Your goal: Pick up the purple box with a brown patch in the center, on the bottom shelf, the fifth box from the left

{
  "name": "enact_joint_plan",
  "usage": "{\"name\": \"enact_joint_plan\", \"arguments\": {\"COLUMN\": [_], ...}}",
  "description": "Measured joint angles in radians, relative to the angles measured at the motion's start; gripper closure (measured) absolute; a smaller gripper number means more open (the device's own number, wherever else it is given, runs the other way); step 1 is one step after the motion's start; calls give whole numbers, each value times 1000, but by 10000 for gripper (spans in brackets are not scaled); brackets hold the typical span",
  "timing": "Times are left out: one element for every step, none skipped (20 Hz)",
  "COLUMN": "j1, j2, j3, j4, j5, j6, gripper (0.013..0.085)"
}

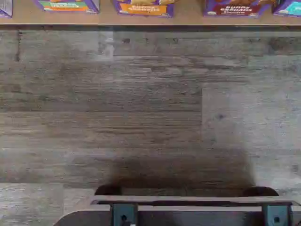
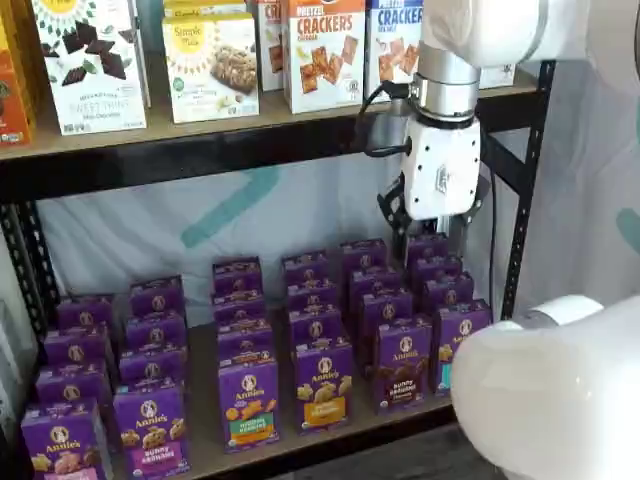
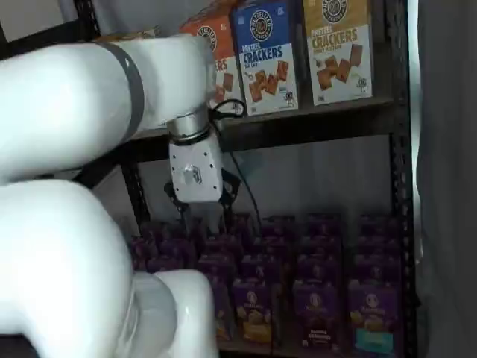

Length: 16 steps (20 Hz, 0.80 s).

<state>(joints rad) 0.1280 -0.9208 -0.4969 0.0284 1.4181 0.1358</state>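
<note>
Hanging over the floor, the gripper (image 2: 430,235) sits in front of the purple box with the brown patch (image 2: 402,365); its finger gap can't be made out.

Pincer (image 2: 432,232) fingers indistinct against purple boxes (image 2: 428,262)

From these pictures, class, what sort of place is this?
Probably a mock shop aisle: a metal shelf unit stocked with rows of purple boxes and cracker boxes, a wood-look floor, and a robot hand hanging there.
</note>
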Motion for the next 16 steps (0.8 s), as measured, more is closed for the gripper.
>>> {"name": "enact_joint_plan", "arguments": {"j1": [-10, -19, -23, -22, -16, -7, 3, 14, 25, 33, 40, 49, 57, 67, 75, 82], "j2": [-31, -39, -45, -49, -54, -58, -60, -61, -62, -61, -59, -57, -56, -55, -56, -57], "j3": [34, 44, 57, 67, 77, 86, 93, 100, 105, 110, 115, 122, 128, 137, 148, 161], "j4": [31, 55, 72, 81, 82, 80, 75, 65, 56, 50, 46, 41, 36, 28, 22, 16], "j5": [-41, -52, -60, -66, -72, -78, -81, -86, -90, -94, -99, -106, -114, -127, -145, -167], "j6": [-16, -30, -38, -40, -35, -27, -17, -3, 9, 18, 26, 36, 44, 55, 64, 73], "gripper": [130, 130, 130, 130, 130, 130, 130, 130, 130, 130, 130, 130, 130, 130, 130, 130]}}
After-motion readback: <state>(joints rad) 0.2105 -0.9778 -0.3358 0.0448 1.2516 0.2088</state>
